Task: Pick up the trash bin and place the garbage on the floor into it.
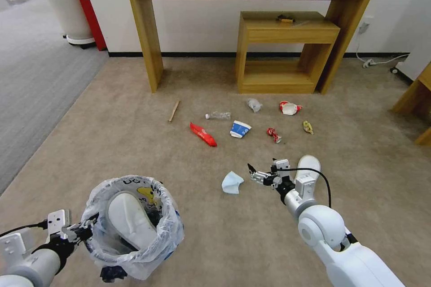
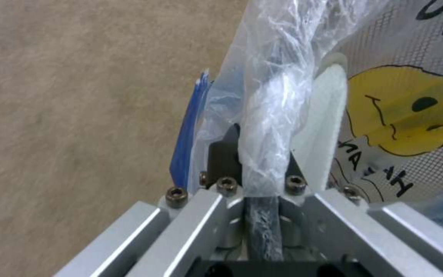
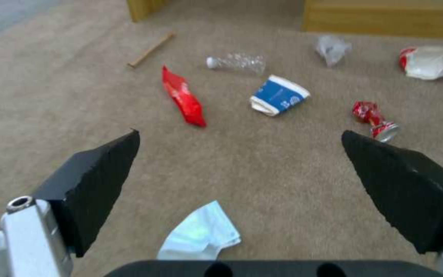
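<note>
Mask just beside spread right tool, apart.

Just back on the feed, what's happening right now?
The left gripper is clamped on the rim of the small blue bag-lined trash bin, with one white slipper inside. The right gripper hangs open over the beige carpet beside the pale-blue face mask. Other litter lies beyond.

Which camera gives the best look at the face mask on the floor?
The head view: the whole face mask lies clear on the carpet, just ahead of the open right hand. The right wrist view shows the mask close up, partly cut off at the picture's bottom. The left wrist view looks at the trash bin.
</note>
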